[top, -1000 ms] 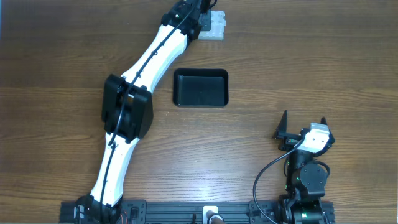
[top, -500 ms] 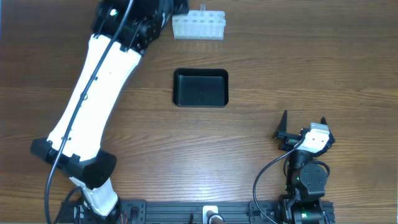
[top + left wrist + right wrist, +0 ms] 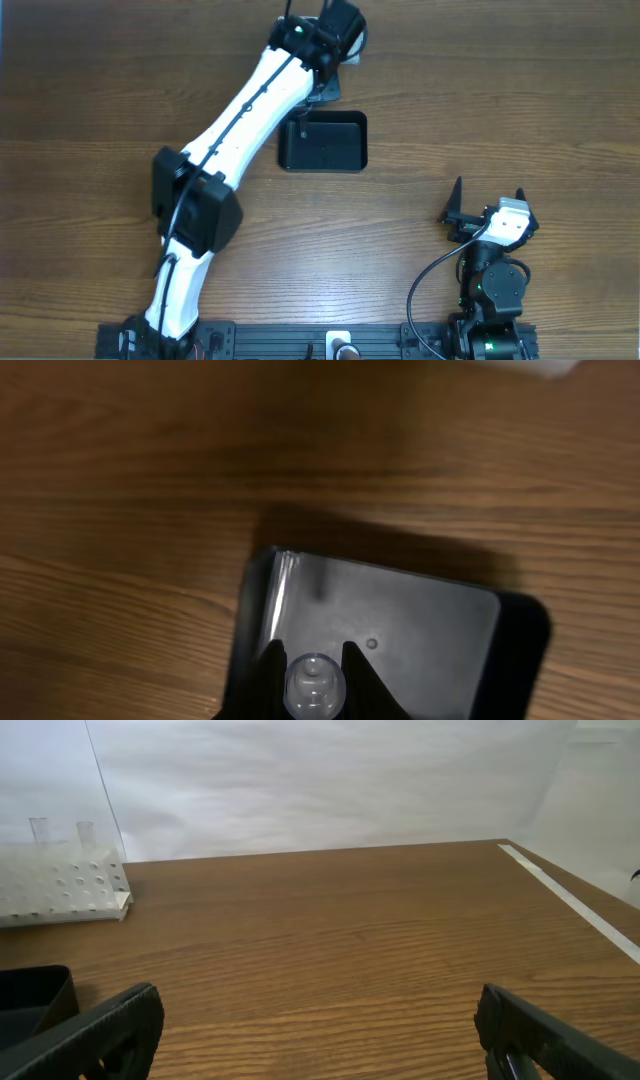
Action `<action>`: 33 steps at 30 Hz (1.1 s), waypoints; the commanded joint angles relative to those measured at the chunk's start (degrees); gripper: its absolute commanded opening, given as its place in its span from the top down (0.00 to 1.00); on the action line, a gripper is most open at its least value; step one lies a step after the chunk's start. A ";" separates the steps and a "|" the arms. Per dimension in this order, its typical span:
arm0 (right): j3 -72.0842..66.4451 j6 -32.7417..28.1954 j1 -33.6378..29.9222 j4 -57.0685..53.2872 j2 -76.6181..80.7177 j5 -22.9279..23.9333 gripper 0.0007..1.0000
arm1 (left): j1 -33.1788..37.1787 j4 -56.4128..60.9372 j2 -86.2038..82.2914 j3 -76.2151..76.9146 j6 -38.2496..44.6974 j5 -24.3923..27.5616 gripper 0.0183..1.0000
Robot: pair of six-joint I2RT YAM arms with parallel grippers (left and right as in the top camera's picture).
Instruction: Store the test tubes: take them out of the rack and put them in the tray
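The black tray (image 3: 338, 146) lies in the middle of the table. My left gripper (image 3: 313, 660) hangs over its left end, shut on a clear test tube (image 3: 313, 686) that I see end-on between the fingers, with the tray (image 3: 420, 630) below it. In the top view the tube (image 3: 302, 128) hangs down over the tray's left part. The left arm covers most of the white rack (image 3: 349, 57) at the back. The right wrist view has the rack (image 3: 60, 885) with two tubes standing in it. My right gripper (image 3: 485, 203) rests open near its base, far from both.
A corner of the tray (image 3: 30, 995) lies near the right gripper's finger (image 3: 100, 1030). Bare wooden table surrounds the tray and rack. A white wall stands behind the table's far edge.
The left arm has swung from the rack out to the left and back, and now holds a tube over the tray's left end. The right arm has not moved.
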 commanded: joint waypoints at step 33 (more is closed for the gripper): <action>-0.33 0.15 -0.15 -0.04 -0.52 0.15 0.01 | 1.25 6.64 -14.40 -1.81 6.27 -10.69 0.30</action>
